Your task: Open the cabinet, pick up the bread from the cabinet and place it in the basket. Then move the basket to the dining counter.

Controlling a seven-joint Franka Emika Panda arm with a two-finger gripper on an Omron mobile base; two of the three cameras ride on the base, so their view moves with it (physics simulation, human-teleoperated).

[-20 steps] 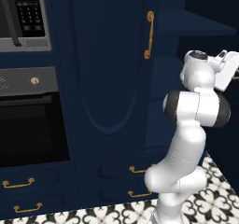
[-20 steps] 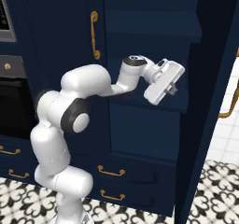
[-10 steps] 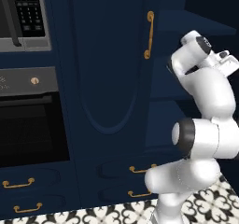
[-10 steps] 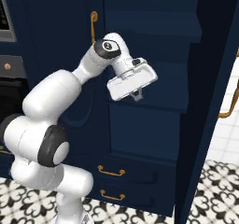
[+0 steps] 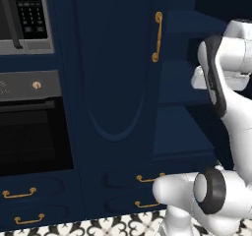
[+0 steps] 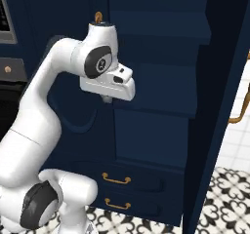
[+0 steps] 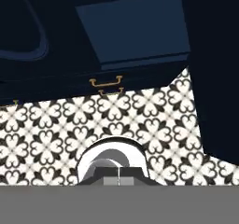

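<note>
Hand (image 6: 106, 99) was shut tight, its fingers pressed together with nothing between them, and it touched nothing. It hung from the white wrist block and pointed downward in front of the cabinet (image 6: 156, 82), level with the middle shelf; the hand view looked down past the shelf edge at the patterned floor tiles (image 7: 140, 120) and the brass drawer handles (image 7: 106, 82) below. The arm rose from the base, leaned back and folded at the elbow, so that the wrist block lay roughly level across the cabinet's opening. In the left base view the forearm stood upright at the right edge, before the navy shelves (image 5: 182, 82). The cabinet's right door (image 6: 219, 106) stood swung open toward the camera, its curved brass handle (image 6: 237, 118) on the far side; the left door (image 5: 113, 63) was closed, with its long brass handle (image 5: 157, 37) near the inner edge. The visible shelves (image 6: 156, 26) were bare. Left of the cabinet sat a microwave (image 5: 27, 18) above a black oven (image 5: 29, 132).
</note>
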